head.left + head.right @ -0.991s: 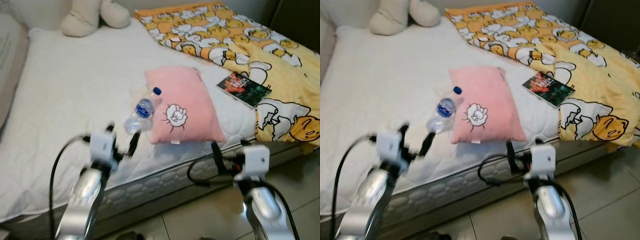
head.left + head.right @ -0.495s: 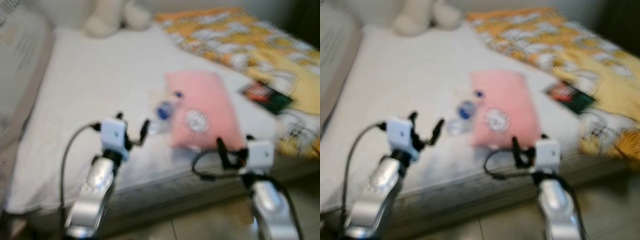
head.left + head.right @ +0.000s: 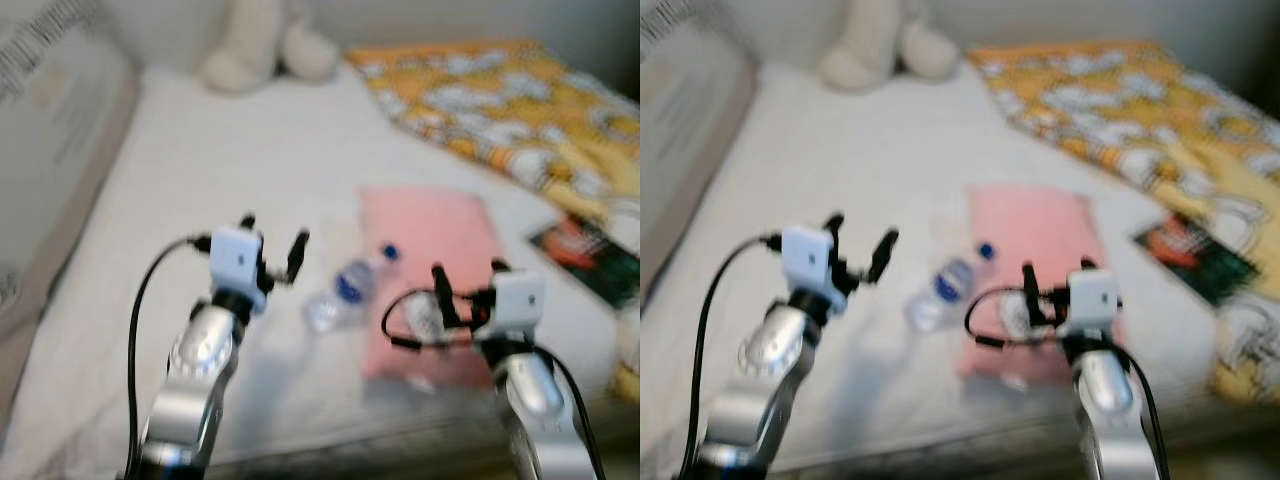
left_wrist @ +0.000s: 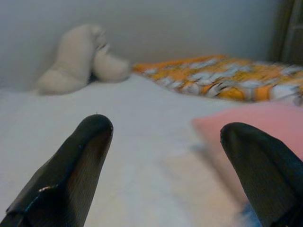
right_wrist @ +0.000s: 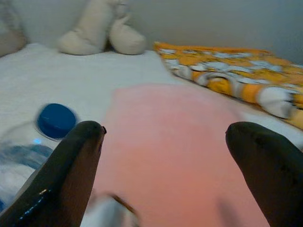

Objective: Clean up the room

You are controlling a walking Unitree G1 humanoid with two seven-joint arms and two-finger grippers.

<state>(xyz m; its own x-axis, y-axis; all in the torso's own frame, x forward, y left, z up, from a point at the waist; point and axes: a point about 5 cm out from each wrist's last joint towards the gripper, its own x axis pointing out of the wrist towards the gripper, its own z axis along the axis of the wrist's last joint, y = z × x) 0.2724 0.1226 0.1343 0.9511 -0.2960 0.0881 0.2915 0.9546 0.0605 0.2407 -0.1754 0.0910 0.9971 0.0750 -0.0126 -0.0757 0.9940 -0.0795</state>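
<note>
A clear plastic bottle with a blue cap lies on the white bed, touching the left edge of a pink pillow. My left gripper is open and hovers over the mattress just left of the bottle, empty. Over the pillow's near end my right gripper is open, nothing between its fingers. A dark book lies to the pillow's right beside the yellow patterned blanket. The head views are blurred.
A cream plush toy sits at the head of the bed against the wall. A grey cushion or headboard borders the bed on the left. The bed's front edge runs just below my arms.
The camera has moved closer and tilted over the bed, so the floor has left the picture. Both grippers now reach over the mattress toward the bottle and pillow, still open.
</note>
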